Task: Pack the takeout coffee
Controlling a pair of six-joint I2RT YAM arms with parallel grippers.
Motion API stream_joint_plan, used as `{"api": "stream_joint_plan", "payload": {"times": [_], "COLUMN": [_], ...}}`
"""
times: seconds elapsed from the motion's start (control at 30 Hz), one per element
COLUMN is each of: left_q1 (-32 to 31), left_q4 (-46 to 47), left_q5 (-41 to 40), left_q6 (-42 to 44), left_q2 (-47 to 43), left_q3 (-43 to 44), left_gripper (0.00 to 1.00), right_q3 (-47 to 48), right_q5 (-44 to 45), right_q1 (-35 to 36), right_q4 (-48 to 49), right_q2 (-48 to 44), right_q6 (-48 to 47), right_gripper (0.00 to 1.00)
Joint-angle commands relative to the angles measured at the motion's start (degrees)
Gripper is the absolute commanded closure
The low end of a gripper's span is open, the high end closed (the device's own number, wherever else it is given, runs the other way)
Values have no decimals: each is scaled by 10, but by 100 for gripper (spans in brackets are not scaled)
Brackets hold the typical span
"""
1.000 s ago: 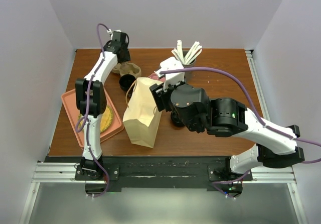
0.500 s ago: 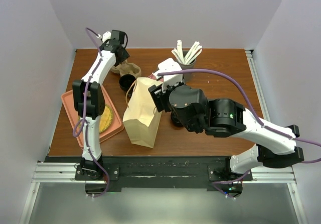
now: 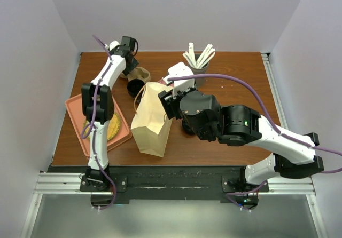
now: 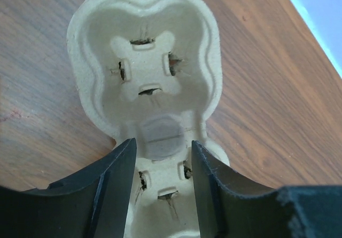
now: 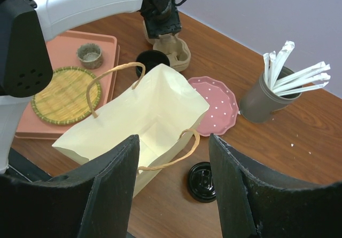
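Near the middle of the desk (image 3: 235, 72), a cream paper bag with twisted handles (image 5: 144, 110) has its mouth turned toward the right hand (image 5: 173, 139). That hand's fingers are spread and hold nothing. A black round lid (image 5: 202, 182) lies just beside the bag, largely hidden under the right arm in the top view. A salmon plastic tray (image 5: 53, 35) with a woven yellow-green mat (image 5: 64, 94) sits by the desk's left edge.

Farther off, a black takeout cup (image 5: 152, 62) stands open between the bag and a two-cup moulded pulp carrier (image 4: 149, 62) near the far-left corner. The left hand (image 4: 163, 147) is over the carrier, one finger on either side of its central post. The carrier's long axis runs along the gap between the fingers. Whether the fingers already pinch the post cannot be told. The carrier's near cell is cut off in the wrist view. The left arm is judged much the nearer to both carrier and cup.
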Motion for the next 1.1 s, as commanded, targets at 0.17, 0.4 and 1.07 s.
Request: {"api": "stream_joint_plan", "payload": {"times": [0.17, 0.4, 1.07], "left_q1": [3, 3, 3], "left_q4": [-5, -17, -110], "left_q5": [-28, -25, -64], "left_q6": [-39, -52, -56], "left_q2": [17, 36, 53], "left_q3": [20, 25, 70], "left_gripper": [49, 47, 60], "right_q3": [0, 1, -16], "right_q5": [21, 21, 9], "right_q1": [-1, -1, 0], "right_q4": [12, 13, 17], "right_q2": [-17, -15, -33], "right_q6": [-3, -5, -12], "right_gripper": [42, 42, 42]}}
